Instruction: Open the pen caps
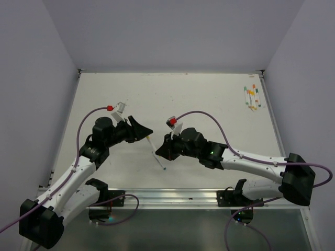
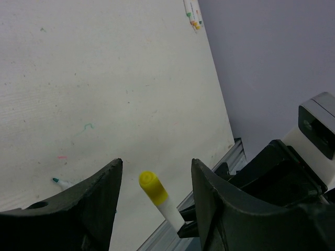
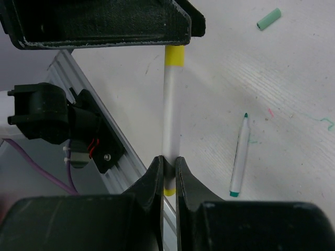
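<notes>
Your right end effector (image 3: 168,161) is clamped on the pen (image 3: 171,110) close to its tail. It holds the pen clear of the bench (image 1: 209,94), over the middle of the near half. The barrel's long axis runs straight out from those fingers toward the left arm, so the yellow cap (image 2: 152,187) is the end nearest your left end effector (image 2: 156,164).

That one has its jaws apart, one on each side of the cap, with a gap showing on both sides. Nothing is gripped there yet. The cap reaches only a little way in past the fingertips.

This looks like the moment to close on the cap, then draw the left arm back along the barrel's own line, away from the right arm. A sideways pull would probably lever the pen in its narrow hold by the tail.

A green pen (image 3: 239,157), already uncapped, lies on the bench just beside the held one, with its green cap (image 3: 269,19) well apart. More pens (image 1: 251,98) wait at the far right corner.
</notes>
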`<state>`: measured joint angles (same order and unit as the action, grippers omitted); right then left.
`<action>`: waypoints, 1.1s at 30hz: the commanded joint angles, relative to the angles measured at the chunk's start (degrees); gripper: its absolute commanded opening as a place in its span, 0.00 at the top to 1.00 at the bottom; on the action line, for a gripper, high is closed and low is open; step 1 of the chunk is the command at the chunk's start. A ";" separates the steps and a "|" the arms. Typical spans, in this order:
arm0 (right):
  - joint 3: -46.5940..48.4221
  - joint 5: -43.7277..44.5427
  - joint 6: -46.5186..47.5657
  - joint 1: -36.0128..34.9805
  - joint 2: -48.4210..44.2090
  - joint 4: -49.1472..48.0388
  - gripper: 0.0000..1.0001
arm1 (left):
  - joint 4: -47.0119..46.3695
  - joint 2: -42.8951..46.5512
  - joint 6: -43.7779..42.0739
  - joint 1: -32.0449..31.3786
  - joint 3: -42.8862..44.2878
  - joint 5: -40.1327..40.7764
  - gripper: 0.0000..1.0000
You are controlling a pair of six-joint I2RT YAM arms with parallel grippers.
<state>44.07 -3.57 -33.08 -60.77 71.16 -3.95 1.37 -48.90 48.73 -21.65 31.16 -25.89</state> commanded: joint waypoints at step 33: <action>3.47 3.48 -0.67 -1.01 1.97 -5.37 1.00 | -3.21 1.00 1.28 -0.67 -0.57 -1.36 0.66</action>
<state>44.80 -2.17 -33.43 -61.52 73.56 -6.13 0.86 -48.51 49.12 -21.89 31.03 -25.96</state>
